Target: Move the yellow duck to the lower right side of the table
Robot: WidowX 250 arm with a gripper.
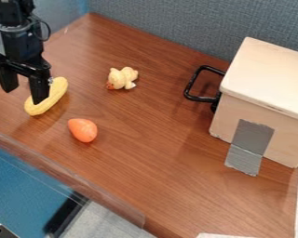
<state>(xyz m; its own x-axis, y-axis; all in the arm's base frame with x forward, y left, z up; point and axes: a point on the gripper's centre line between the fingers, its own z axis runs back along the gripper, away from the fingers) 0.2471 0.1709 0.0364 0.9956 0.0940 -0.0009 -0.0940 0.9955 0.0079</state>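
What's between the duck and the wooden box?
In the camera view, a black handle stands between the duck and the box, close by the box. From handle to duck, the table is bare.

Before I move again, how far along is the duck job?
Nothing of the move looks done: the yellow duck lies on the upper middle part of the table, well away from its lower right side. Nothing is in hand; the gripper is open at the left, by the long yellow toy. Left to do: reach the duck, grasp it, carry it to the lower right and release it.
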